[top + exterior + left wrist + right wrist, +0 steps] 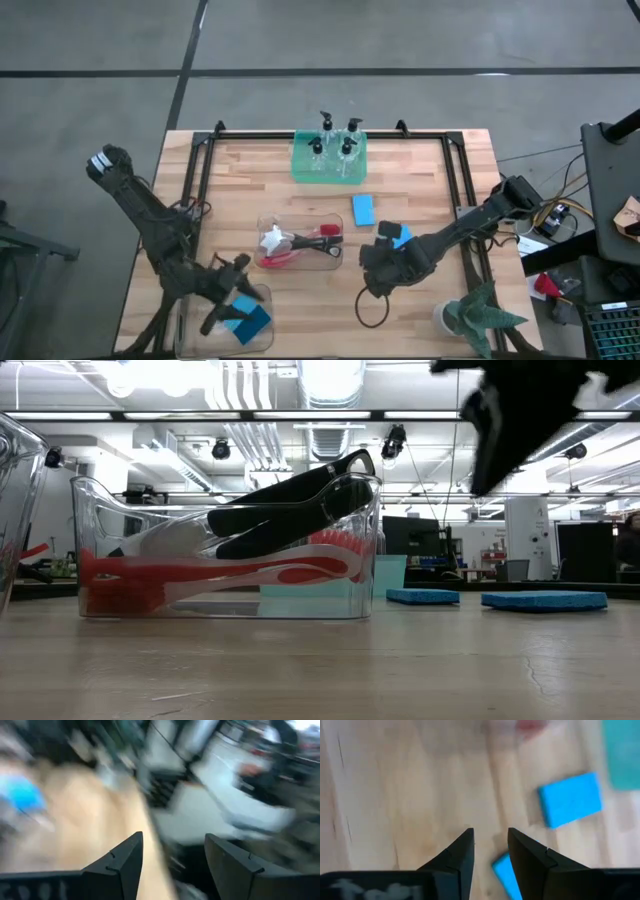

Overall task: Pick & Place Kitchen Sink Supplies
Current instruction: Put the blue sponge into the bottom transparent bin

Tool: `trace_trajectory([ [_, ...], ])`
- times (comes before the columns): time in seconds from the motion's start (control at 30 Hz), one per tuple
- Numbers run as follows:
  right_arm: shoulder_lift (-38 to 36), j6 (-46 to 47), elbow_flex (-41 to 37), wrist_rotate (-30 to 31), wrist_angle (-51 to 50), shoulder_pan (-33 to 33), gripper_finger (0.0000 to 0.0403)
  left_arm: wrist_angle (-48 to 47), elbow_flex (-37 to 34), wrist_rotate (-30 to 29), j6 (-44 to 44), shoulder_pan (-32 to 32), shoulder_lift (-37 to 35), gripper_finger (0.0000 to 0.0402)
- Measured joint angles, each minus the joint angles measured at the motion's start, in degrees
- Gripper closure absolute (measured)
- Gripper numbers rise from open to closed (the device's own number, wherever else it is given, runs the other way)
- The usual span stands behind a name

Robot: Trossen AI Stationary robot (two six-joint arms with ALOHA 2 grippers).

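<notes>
Two flat bright-blue rectangular sponges (245,318) lie in the clear plastic bin (190,335) at the table's near left corner, the left gripper (228,290) above them with fingers spread and empty. A third blue sponge (363,209) lies flat mid-table; a fourth (402,236) sits under the right gripper (378,262), whose fingers (461,852) stand narrowly apart, grasping nothing. Red and black brushes (312,241) fill the central clear bin (226,550); clear pump bottles (336,140) stand in the far green tray (300,165).
</notes>
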Motion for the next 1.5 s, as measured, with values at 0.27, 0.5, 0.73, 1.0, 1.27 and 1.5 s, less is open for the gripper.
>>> trace_trajectory([
  [0.27,0.09,-0.99,-8.07,-6.45,-0.25,-0.20,0.0298,19.69,-0.07,-13.90,26.78,2.90,7.20,0.0197],
  [0.5,0.11,-0.16,-14.83,-7.86,-0.18,-0.48,0.0309,31.28,-0.07,-13.70,36.40,7.98,12.36,0.0197],
  [0.73,0.11,-2.70,-19.47,-7.24,3.71,-0.99,0.0320,31.61,-0.07,-13.72,35.97,10.61,13.15,0.0197],
  [1.0,0.11,-3.16,-23.16,-5.03,6.75,-3.58,0.0331,31.45,-0.07,-13.61,36.00,10.61,13.15,0.0197],
  [1.27,-0.02,-1.44,-24.27,-4.50,10.72,-6.14,0.0385,31.13,-0.07,-13.57,36.23,10.61,13.15,0.0197],
  [1.5,0.16,-0.18,-21.25,-6.59,10.86,-6.11,0.0395,30.98,-0.07,-13.52,36.26,10.61,13.15,0.0197],
])
